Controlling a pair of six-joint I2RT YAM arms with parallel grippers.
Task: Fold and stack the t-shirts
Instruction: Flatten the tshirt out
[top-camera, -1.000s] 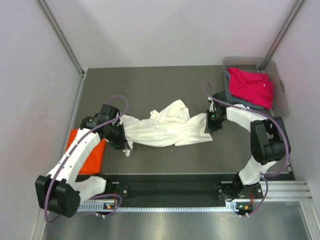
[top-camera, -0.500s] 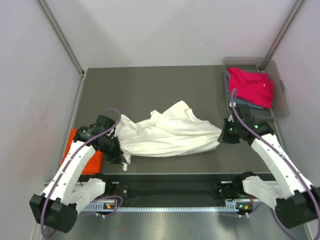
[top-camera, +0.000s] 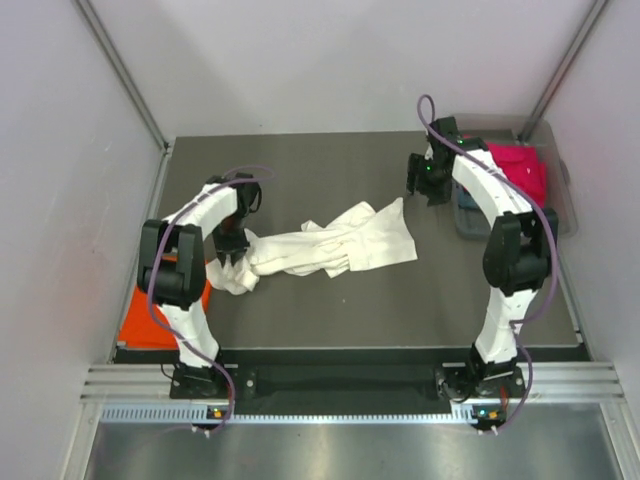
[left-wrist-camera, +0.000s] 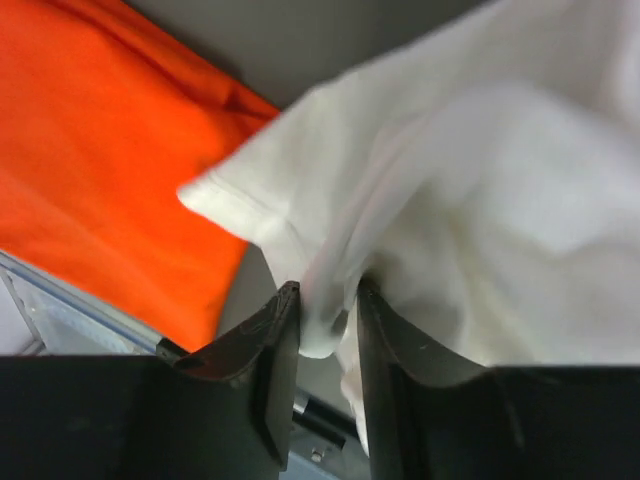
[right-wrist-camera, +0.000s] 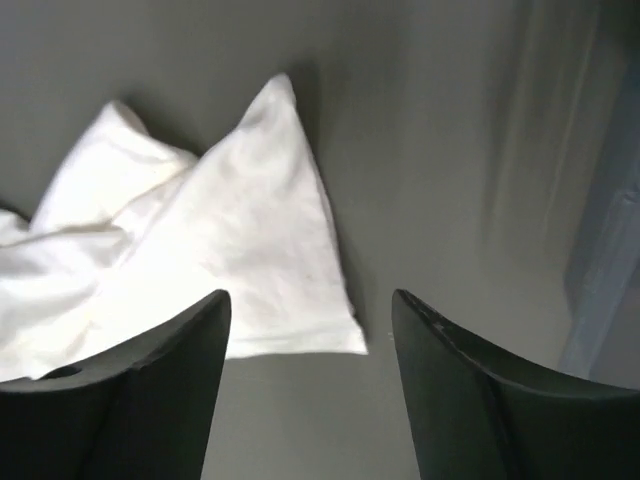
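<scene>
The cream-white t-shirt (top-camera: 335, 245) lies crumpled in the middle of the dark table. My left gripper (top-camera: 232, 248) sits at the shirt's left end. In the left wrist view its gripper (left-wrist-camera: 327, 287) is open, and a loose rounded fold of the white shirt (left-wrist-camera: 480, 200) hangs between the parted fingers. The orange t-shirt (top-camera: 135, 325) (left-wrist-camera: 100, 150) lies at the near left, partly under that arm. My right gripper (top-camera: 425, 180) (right-wrist-camera: 308, 300) hangs open and empty above the table. The white shirt's right corner (right-wrist-camera: 255, 260) lies below and to its left. A magenta t-shirt (top-camera: 520, 172) rests on a grey-blue one (top-camera: 466, 205).
A clear plastic bin (top-camera: 567, 205) at the back right holds the magenta and grey-blue shirts. Its edge (right-wrist-camera: 612, 250) shows at the right of the right wrist view. Pale walls close in the table (top-camera: 330, 165) on three sides. The arm bases stand at the near edge.
The right gripper has let go of the white shirt and swung up and back towards the bin. The left gripper's jaws have parted and moved towards the back. The shirt has bunched into a narrower heap.
</scene>
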